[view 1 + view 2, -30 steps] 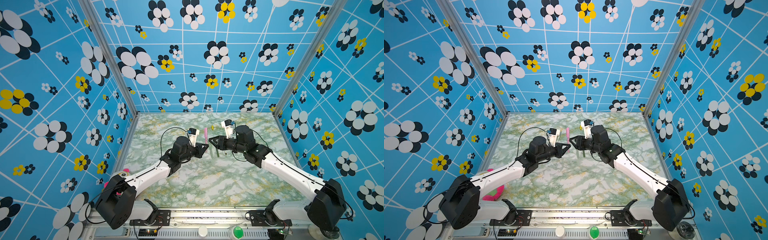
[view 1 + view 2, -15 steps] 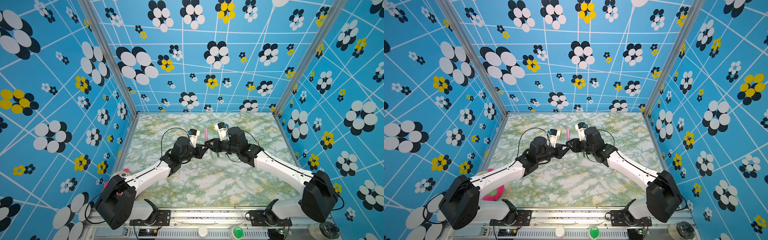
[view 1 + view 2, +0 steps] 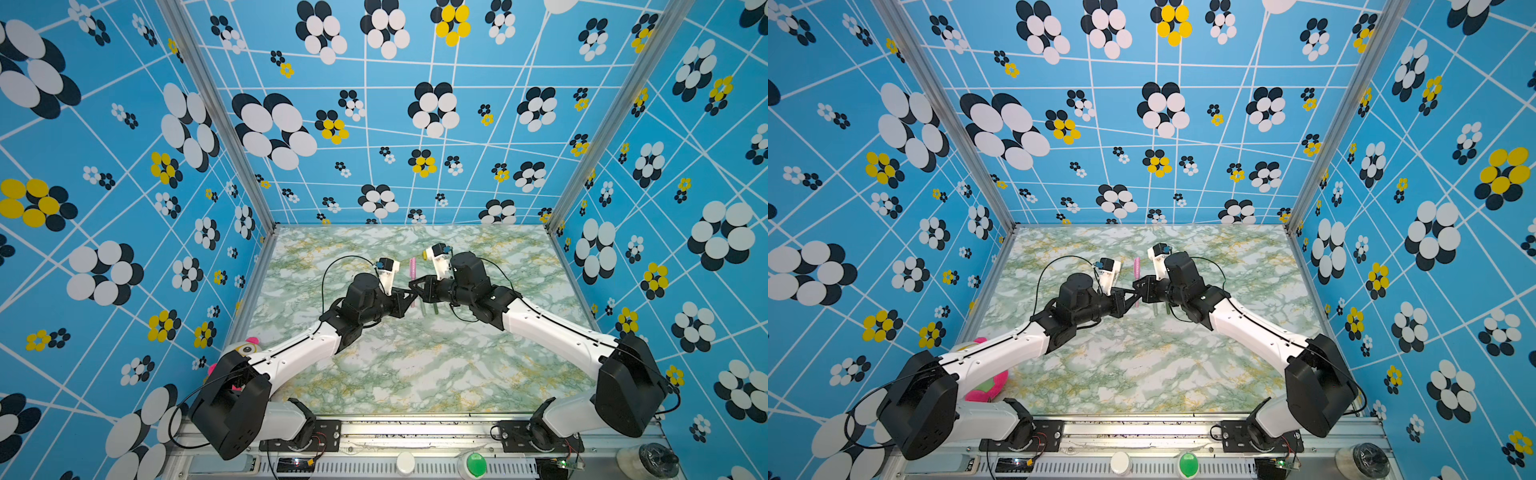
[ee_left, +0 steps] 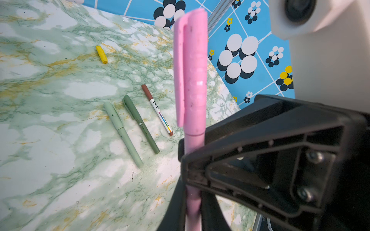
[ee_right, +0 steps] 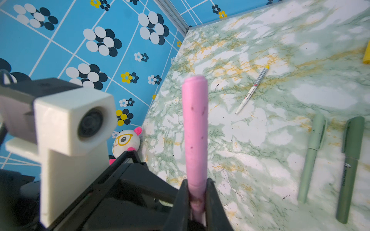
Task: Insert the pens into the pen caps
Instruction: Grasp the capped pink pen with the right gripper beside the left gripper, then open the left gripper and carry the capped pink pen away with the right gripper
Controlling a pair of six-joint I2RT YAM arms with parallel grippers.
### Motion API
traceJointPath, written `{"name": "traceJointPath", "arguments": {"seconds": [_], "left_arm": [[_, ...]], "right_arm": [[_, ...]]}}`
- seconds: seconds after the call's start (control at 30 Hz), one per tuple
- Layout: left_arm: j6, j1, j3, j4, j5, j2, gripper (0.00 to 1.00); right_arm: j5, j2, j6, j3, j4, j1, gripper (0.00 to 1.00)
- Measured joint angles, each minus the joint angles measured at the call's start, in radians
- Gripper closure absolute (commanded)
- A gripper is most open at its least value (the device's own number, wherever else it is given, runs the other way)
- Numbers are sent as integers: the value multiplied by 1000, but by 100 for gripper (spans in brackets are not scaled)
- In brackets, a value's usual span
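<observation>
Meeting above the middle of the green-marbled table (image 3: 415,365), the left gripper (image 4: 192,208) and the right gripper (image 5: 197,198) are both clamped on the same pink pen (image 4: 193,141), their tips almost touching around its barrel. The pen is a slim, matte pink stick lightly speckled with dark marks, and its matching pink cap (image 4: 190,60), with a flat clip down one side, is seated on it. In both top views its long axis runs up and down the picture, with the capped end toward the back wall and clear of the jaws, and the other end toward the near edge. The capped end is higher, but whether the pen stands upright or leans away cannot be told. On the table beneath, a capped pale green pen (image 4: 122,134) and a capped dark green pen (image 4: 140,124) lie side by side, roughly parallel, with a brown-capped white pen (image 4: 158,112) just beside them. A lone yellow cap (image 4: 101,54) lies farther off, and an uncapped white-yellow pen (image 5: 252,90) lies well apart.
</observation>
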Motion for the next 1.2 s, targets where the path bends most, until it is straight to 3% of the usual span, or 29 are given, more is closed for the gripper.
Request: {"name": "traceJointPath", "arguments": {"seconds": [0.17,0.23,0.33,0.6,0.87,1.2], "left_arm": [[0,0,0,-2,-2,0,97],[0,0,0,-3,-2,0,87],[-2,0,0,-4,-1,0,62],[31,-2,-2,-39,-27,-64,43],[80,-2,-64,-74,-102,-199,39],[106,-2,-113,-94,-134,-213,40]], "right_arm": [[11,0,-3,0,-1,3,95],[21,0,-3,2,-5,6,97],[55,0,-3,26,-46,10,99],[161,0,-3,118,-225,-49,100],[256,113,-70,277,-537,-159,99],[377,362,-212,474,-894,-240,100]]}}
